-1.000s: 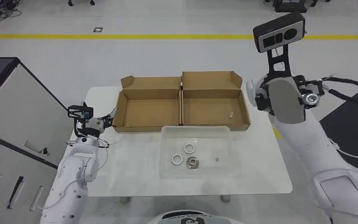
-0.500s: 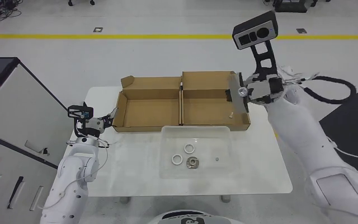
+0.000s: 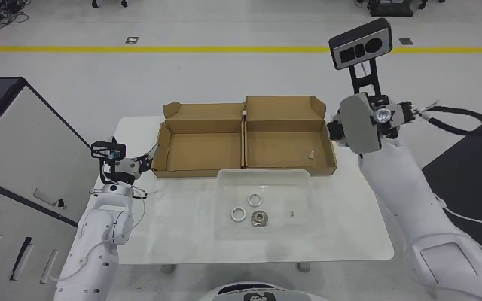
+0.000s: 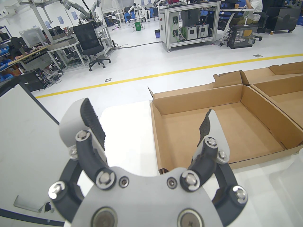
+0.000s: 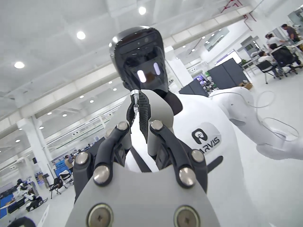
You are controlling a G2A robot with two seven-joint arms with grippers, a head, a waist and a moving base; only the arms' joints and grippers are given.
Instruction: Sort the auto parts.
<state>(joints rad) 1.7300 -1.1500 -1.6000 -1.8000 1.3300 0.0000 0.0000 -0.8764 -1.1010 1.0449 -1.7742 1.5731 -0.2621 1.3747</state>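
Note:
My right gripper (image 5: 136, 102) is shut on a small silver bolt (image 5: 135, 95) and held up in the air, pointing toward the robot's head. In the top view this gripper (image 3: 380, 118) hangs just right of the cardboard box (image 3: 328, 154). A small bolt (image 3: 310, 156) lies in the box's right compartment. The clear tray (image 3: 226, 180) holds two white rings (image 3: 255, 200) (image 3: 239, 214), a round metal part (image 3: 260, 219) and a tiny screw (image 3: 291, 214). My left gripper (image 4: 149, 112) is open and empty, beside the box's left end (image 3: 147, 159).
The two-compartment box (image 4: 236, 90) lies along the table's far side, its left compartment bare. The white table (image 3: 339, 226) has free room right of the tray and in front of it. A grey cabinet (image 3: 30, 143) stands left of the table.
The right arm swung in over the box's right edge, then drew back to the right and up, its gripper still shut. The left arm has stayed put.

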